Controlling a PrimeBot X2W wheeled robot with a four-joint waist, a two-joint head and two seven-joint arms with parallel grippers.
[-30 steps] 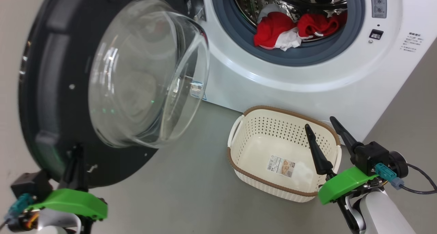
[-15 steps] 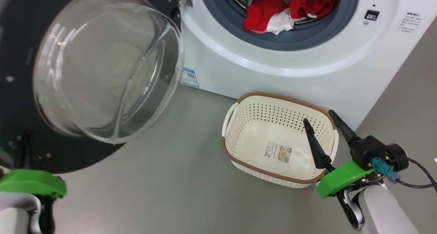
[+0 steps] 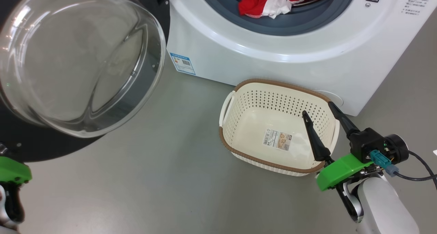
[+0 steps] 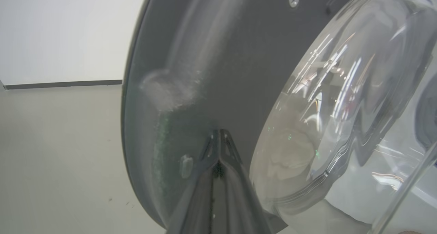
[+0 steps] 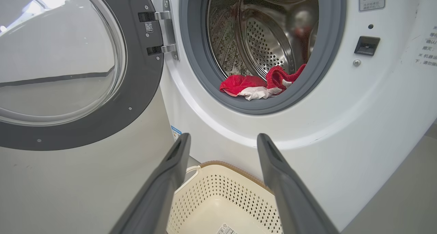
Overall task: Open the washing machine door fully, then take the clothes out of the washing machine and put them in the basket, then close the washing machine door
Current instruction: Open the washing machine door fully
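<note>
The washing machine door point(image 3: 20, 145) stands swung out at the left, its glass bowl point(image 3: 78, 59) bulging toward me. In the left wrist view my left gripper point(image 4: 218, 134) is shut, fingertips pressed together against the door's point(image 4: 205, 56) dark inner face beside the glass. The washing machine point(image 3: 273, 56) is open, with red and white clothes point(image 3: 256, 1) lying at the drum's front lip, also seen as clothes point(image 5: 259, 85) in the right wrist view. The basket point(image 3: 235, 148) sits on the floor before the machine. My right gripper point(image 3: 318, 109) hangs open over its right side, nothing between the fingers.
Grey floor spreads between the door and the basket. A cable point(image 3: 420, 176) trails from my right wrist. The door hinge point(image 5: 164, 29) sits left of the grey rubber ring point(image 5: 191, 56). A pale wall point(image 4: 68, 32) stands beyond the door.
The head camera has tipped down and the machine sits higher in view. The door has swung further away from the machine. My left arm has slid toward the lower left edge; the right gripper holds its place.
</note>
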